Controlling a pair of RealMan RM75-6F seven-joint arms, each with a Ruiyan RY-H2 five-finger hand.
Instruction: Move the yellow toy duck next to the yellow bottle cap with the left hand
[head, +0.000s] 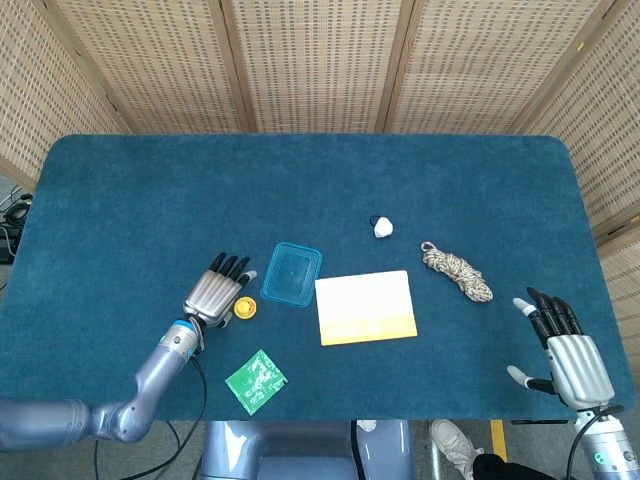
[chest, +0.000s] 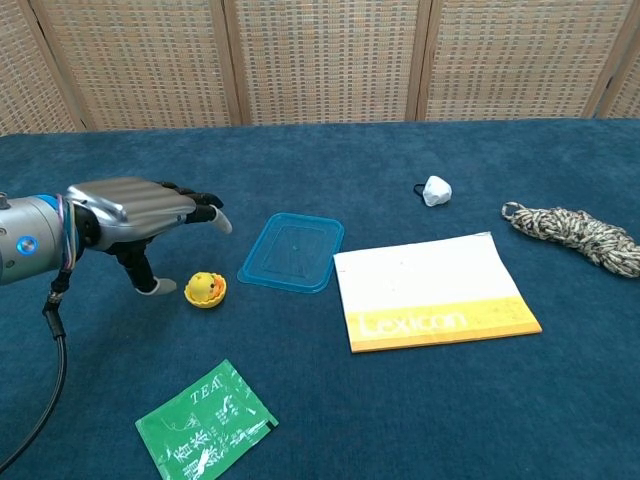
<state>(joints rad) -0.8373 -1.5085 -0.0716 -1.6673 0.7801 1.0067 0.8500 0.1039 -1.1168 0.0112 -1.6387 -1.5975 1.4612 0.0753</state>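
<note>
Yellow toy duck (chest: 205, 289) sits on the blue table (chest: 400, 420), seemingly atop a yellow bottle cap. Left hand (chest: 135, 210) hovers beside it, fingers spread, empty. Right hand (head: 568, 358) rests open, holding nothing.

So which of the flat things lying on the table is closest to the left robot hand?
The clear blue plastic lid, just right of the left robot hand. The green tea sachet lies farther off at the front edge, and the white and yellow booklet sits beyond the lid.

Bright, even, diffuse light from overhead; only a soft, faint shadow on the cloth just beneath the left hand (chest: 135, 210). Mild sheen on the metal back of that hand. Sharp focus throughout both views, no motion blur
</note>
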